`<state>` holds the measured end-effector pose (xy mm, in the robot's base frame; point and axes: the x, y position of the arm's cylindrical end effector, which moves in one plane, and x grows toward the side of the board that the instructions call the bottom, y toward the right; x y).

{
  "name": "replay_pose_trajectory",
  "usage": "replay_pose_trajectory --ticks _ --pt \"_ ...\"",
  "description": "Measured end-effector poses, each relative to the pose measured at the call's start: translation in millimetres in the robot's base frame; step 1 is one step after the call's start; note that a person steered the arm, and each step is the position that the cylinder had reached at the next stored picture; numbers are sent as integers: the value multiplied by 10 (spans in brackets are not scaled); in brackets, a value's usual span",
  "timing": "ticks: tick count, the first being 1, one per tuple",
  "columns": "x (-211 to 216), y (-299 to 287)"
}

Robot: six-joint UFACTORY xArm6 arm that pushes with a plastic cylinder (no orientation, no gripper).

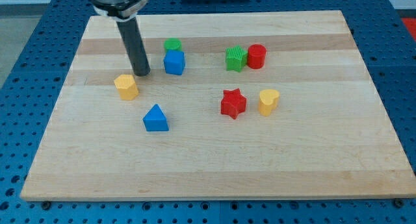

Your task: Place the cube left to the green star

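The blue cube point(174, 62) sits at the board's upper middle-left, touching a green cylinder point(172, 45) just above it. The green star point(235, 58) lies to the cube's right, about 95 pixels away, touching a red cylinder point(257, 56) on its right side. My tip point(142, 74) rests on the board to the left of the blue cube, a short gap away, and just above-right of a yellow hexagonal block point(126, 86).
A blue triangular block point(155, 118) lies below the tip. A red star point(233, 103) and a yellow heart-shaped block point(268, 101) lie right of centre. The wooden board point(208, 178) ends in blue perforated table on all sides.
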<state>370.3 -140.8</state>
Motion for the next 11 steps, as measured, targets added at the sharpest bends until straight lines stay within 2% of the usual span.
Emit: replay_pose_trajectory --ticks 2,5,11 --pt "-88 439" --pt "-93 714" --pt "-373 741"
